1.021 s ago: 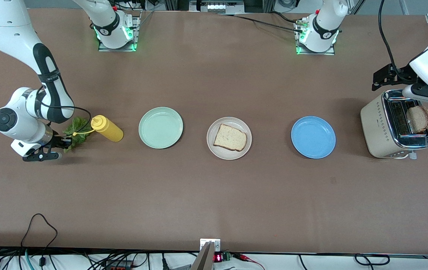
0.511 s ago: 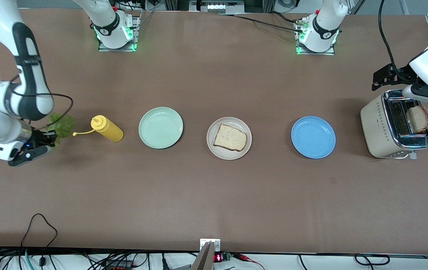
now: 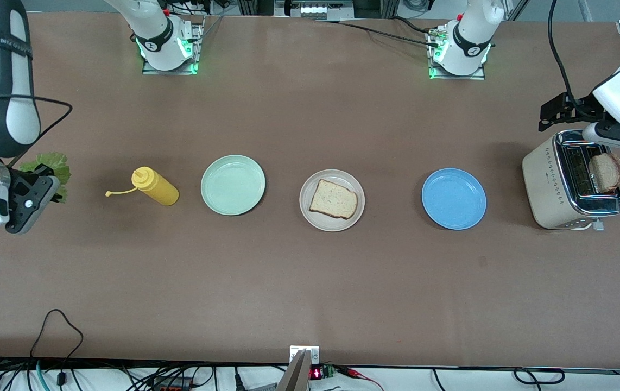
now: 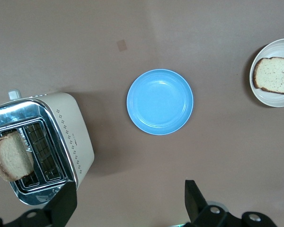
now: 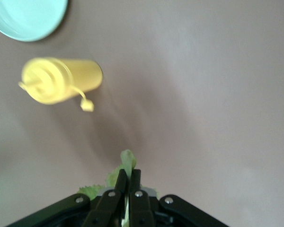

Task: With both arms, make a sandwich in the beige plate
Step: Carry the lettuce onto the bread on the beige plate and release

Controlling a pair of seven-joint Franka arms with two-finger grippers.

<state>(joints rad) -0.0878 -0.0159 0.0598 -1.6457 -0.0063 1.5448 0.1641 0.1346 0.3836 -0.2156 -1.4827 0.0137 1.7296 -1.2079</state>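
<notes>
The beige plate (image 3: 331, 200) sits mid-table with one bread slice (image 3: 333, 199) lying flat on it, the only part of the sandwich in place. Beside this plate toward the right arm's end is the mint plate (image 3: 233, 184), and past that a yellow bottle (image 3: 156, 186) stands upright with its cap strap hanging loose. Beside the beige plate toward the left arm's end is the blue plate (image 3: 454, 199), and farther that way the toaster (image 3: 570, 182), with a second slice (image 3: 607, 172) standing up out of one slot. The right gripper (image 3: 44, 182) is in the air over the table at the right arm's end, much farther from the beige plate than the bottle is; its fingers are pressed together, pinching a green lettuce leaf (image 3: 48, 164). In the right wrist view the leaf (image 5: 127, 164) pokes out between the closed fingertips (image 5: 121, 182), with the bottle (image 5: 61, 80) and the mint plate's edge (image 5: 28, 19) below. The left gripper (image 4: 130, 201) hangs above the table by the toaster, at the table's end opposite to the lettuce, its fingers (image 4: 193, 201) spread wide and empty.
</notes>
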